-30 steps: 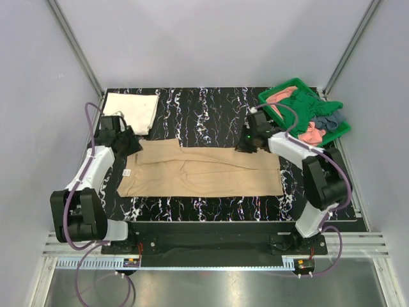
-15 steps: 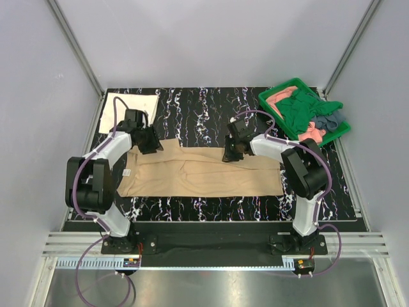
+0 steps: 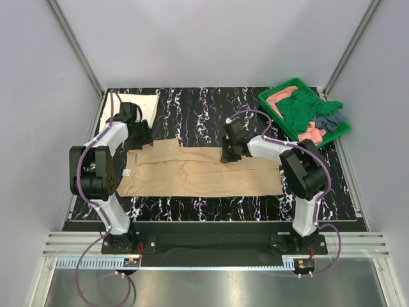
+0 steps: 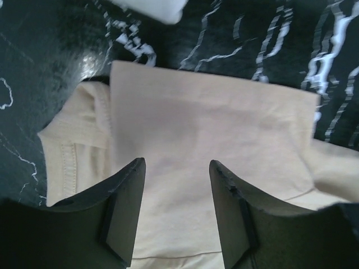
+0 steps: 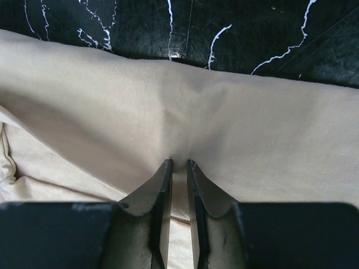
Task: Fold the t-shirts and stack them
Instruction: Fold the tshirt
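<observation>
A tan t-shirt [image 3: 198,173] lies folded into a long band across the black marbled table [image 3: 192,109]. My left gripper [image 3: 142,139] hovers open over the band's back left corner, and in the left wrist view the gripper [image 4: 176,165] has only flat tan cloth [image 4: 213,129] beneath it. My right gripper [image 3: 225,155] sits at the band's back edge near the middle. In the right wrist view that gripper [image 5: 179,162] is shut on nothing, just above the tan t-shirt [image 5: 252,129]. A folded cream-white t-shirt [image 3: 150,103] lies at the back left corner.
A green tray [image 3: 276,88] at the back right holds a heap of a dark green t-shirt [image 3: 300,109], a salmon-pink one [image 3: 312,133] and a grey-blue one [image 3: 329,120]. The cream-white shirt's corner [image 4: 154,7] lies just beyond the tan cloth. Grey walls close in the table.
My left gripper swung in over the shirt's back left corner, then opened and drew back slightly. The right gripper moved left along the back edge, still shut on nothing.
</observation>
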`<state>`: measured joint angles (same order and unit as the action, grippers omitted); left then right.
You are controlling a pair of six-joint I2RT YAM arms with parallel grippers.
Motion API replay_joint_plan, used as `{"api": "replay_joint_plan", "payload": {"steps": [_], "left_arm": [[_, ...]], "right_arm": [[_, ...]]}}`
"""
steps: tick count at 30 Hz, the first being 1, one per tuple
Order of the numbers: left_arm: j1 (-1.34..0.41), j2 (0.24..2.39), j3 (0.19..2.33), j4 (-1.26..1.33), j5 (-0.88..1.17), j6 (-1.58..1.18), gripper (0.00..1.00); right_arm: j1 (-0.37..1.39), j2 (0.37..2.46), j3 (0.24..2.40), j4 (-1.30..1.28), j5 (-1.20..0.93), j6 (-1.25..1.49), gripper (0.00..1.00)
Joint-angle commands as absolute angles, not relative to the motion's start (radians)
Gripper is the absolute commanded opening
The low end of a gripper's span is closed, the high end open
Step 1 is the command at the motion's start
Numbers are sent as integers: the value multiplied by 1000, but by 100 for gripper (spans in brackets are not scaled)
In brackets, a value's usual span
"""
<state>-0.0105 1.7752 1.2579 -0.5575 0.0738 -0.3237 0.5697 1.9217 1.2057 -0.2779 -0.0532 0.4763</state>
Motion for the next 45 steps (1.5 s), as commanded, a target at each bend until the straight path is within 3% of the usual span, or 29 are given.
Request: {"api": "replay_joint_plan", "payload": {"steps": [1,9,15,16,21,24,28,39,43,45], "left_arm": [[43,1773,1275,-584,83,-281,55],[64,1809,1319,-592,109,-227,56],[64,1835,1313,-597,138,-215,49],[63,1836,1315,-597,152,-215,46],[63,1806,1324,-604,193,-218,9],[63,1775,1319,-617,180,-233,0],[52,1735,1302,-629,161,-239,0],[48,1720,1279,-632,163,-227,20],[46,1724,1281,-634,160,-229,27],[48,1727,1281,-634,155,-230,30]], "right_arm": [[586,1914,1206,-285,-12,442,25],[598,1983,1454,-288,-121,433,34],[630,2133,1684,-259,-219,414,38],[638,2154,1709,-253,-230,419,40],[663,2296,1859,-242,-287,420,45],[678,2357,1925,-236,-304,417,46],[687,2431,2011,-235,-348,422,47],[699,2559,2132,-233,-373,433,45],[704,2574,2158,-235,-370,436,38],[706,2580,2167,-235,-368,439,28]]}}
